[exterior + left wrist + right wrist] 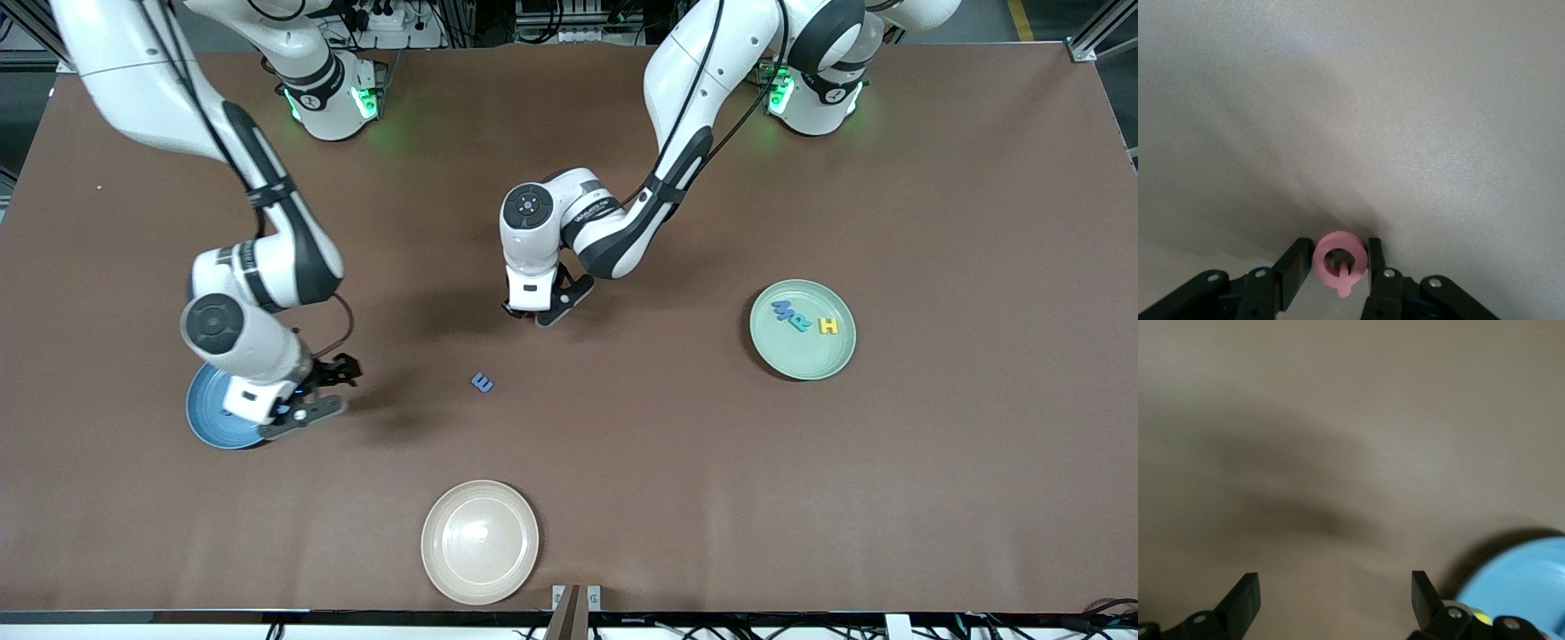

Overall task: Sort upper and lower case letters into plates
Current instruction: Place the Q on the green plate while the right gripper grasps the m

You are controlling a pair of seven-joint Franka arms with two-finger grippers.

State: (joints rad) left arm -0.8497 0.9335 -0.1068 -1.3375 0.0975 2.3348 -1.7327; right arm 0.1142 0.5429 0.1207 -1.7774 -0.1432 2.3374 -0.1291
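Three letters (803, 320) sat in the green plate (803, 364). Left gripper (1341, 270) was closing on a pink q (1341, 261) mid-table. Right gripper (1335, 597) hung wide open, empty, beside the blue plate (206, 422). Blue E (482, 383) was left.

Brown matte table (933, 498) is carrying three round plates: sky-blue plate (206, 418) toward the right arm's end, pale mint-green plate (803, 348) toward the left arm's end, cream-white plate (480, 542) nearest the front camera. Small blue toy letter (482, 383) is lying mid-table.
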